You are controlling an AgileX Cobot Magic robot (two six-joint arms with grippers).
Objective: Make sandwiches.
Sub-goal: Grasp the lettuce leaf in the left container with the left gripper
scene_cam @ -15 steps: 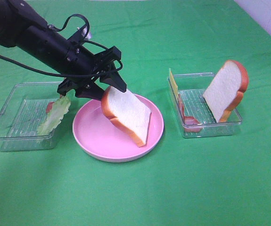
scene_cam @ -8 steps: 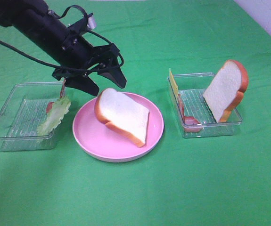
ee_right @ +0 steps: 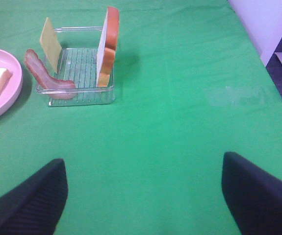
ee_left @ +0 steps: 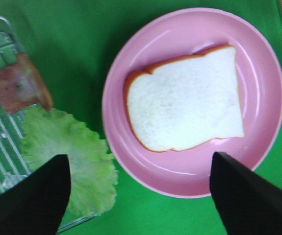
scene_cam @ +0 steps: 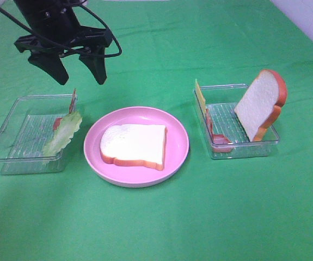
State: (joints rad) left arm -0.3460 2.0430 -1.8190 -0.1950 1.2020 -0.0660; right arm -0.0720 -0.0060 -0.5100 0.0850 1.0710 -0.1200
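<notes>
One bread slice (scene_cam: 134,145) of the sandwiches lies flat in the middle of the pink plate (scene_cam: 140,111), white face up and its orange-brown crust showing along the edge nearest the high camera. The left gripper (scene_cam: 81,80) hangs in the air beyond the plate's far-left rim, clear of the bread, with its two black fingers (scene_cam: 58,69) spread wide and nothing between them. In the left wrist view the same fingers frame the plate and the slice from above. Just left of the plate stands a clear tray (scene_cam: 14,117). A green lettuce leaf (scene_cam: 62,133) drapes over the tray wall that faces the plate, and a reddish slice (ee_left: 18,88) sits behind the leaf. Right of the plate, a little apart from it, a second clear tray (scene_cam: 254,149) holds the second bread slice (scene_cam: 261,106) propped nearly upright on its far side from the plate. A yellow cheese square (scene_cam: 200,95) stands on edge at the plate-side wall, and a pink ham strip (scene_cam: 216,136) curls below it. The right gripper (ee_right: 145,198) appears only in its own wrist view, jaws wide apart and empty over the green cloth (scene_cam: 156,228), well off to the right of the plate and that tray.
</notes>
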